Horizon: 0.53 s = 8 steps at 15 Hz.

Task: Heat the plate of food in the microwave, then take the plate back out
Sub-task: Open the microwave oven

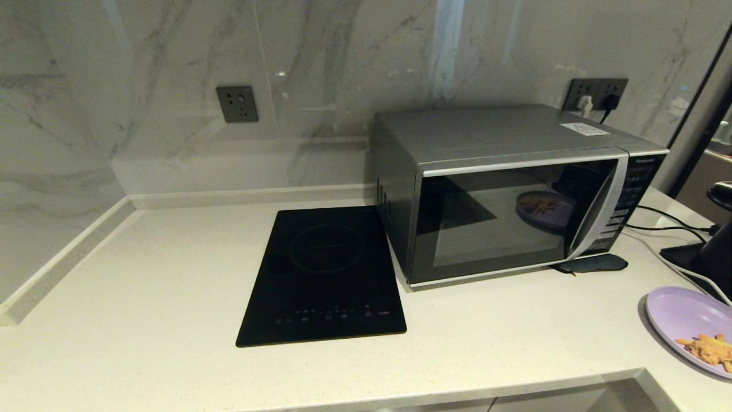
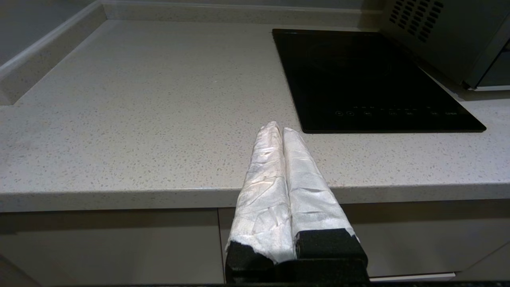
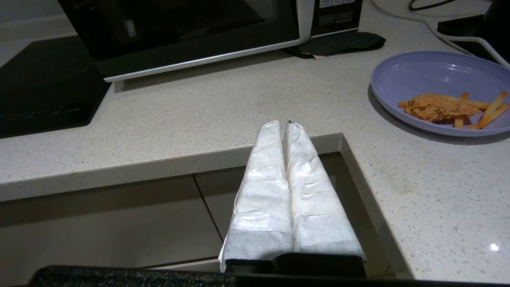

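Note:
The silver-grey microwave (image 1: 509, 189) stands at the back right of the counter with its dark glass door closed; its lower door edge shows in the right wrist view (image 3: 191, 36). The lilac plate of food (image 1: 695, 329) lies at the counter's right front edge, with fries and crumbly pieces on it (image 3: 442, 93). My left gripper (image 2: 279, 129) is shut and empty, held before the counter's front edge, left of the hob. My right gripper (image 3: 283, 125) is shut and empty too, off the front edge near the counter's inner corner, left of the plate. Neither arm shows in the head view.
A flat black induction hob (image 1: 326, 274) lies left of the microwave (image 2: 370, 79). A dark pad (image 1: 592, 263) pokes out under the microwave's right front corner. Cables and a black appliance (image 1: 715, 252) sit at the far right. A low marble kerb (image 1: 63, 257) bounds the left side.

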Tool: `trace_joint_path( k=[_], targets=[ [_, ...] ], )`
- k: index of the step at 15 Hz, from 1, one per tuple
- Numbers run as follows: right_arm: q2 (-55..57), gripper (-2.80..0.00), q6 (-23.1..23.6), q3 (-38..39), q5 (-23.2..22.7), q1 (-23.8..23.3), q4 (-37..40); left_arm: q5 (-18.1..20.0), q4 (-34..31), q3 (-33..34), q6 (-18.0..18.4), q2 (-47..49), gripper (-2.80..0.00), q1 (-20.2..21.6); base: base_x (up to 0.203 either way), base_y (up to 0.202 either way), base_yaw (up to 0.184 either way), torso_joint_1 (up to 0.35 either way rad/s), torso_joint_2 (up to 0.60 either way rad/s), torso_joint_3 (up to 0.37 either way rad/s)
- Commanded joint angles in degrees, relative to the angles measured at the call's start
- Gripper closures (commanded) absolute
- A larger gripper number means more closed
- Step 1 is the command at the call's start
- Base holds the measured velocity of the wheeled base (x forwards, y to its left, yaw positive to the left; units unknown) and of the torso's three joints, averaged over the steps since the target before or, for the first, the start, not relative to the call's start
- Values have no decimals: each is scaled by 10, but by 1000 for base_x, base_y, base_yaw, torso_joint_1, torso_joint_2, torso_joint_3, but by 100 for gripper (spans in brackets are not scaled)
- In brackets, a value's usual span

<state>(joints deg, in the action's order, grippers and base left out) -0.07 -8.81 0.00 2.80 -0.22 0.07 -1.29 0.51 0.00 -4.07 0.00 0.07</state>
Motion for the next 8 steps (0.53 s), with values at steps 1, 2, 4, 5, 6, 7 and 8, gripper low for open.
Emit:
trace_joint_path(
  k=[1, 2, 4, 5, 6, 7, 8],
  targets=[
    [1, 0, -1, 1, 0, 0, 0, 0, 0, 0, -1, 1, 0, 0, 0, 0, 0, 0, 0, 0],
    [1, 0, 0, 1, 0, 0, 0, 0, 0, 0, -1, 1, 0, 0, 0, 0, 0, 0, 0, 0],
    [1, 0, 0, 1, 0, 0, 0, 0, 0, 0, -1, 1, 0, 0, 0, 0, 0, 0, 0, 0],
    [1, 0, 0, 1, 0, 0, 0, -1, 0, 0, -1, 1, 0, 0, 0, 0, 0, 0, 0, 0],
    [1, 0, 0, 1, 0, 0, 0, 0, 0, 0, -1, 1, 0, 0, 0, 0, 0, 0, 0, 0],
    [1, 0, 0, 1, 1, 0, 1, 0, 0, 0, -1, 1, 0, 0, 0, 0, 0, 0, 0, 0],
    [1, 0, 0, 0, 2, 0, 1, 0, 0, 0, -1, 1, 0, 0, 0, 0, 0, 0, 0, 0]
  ],
)
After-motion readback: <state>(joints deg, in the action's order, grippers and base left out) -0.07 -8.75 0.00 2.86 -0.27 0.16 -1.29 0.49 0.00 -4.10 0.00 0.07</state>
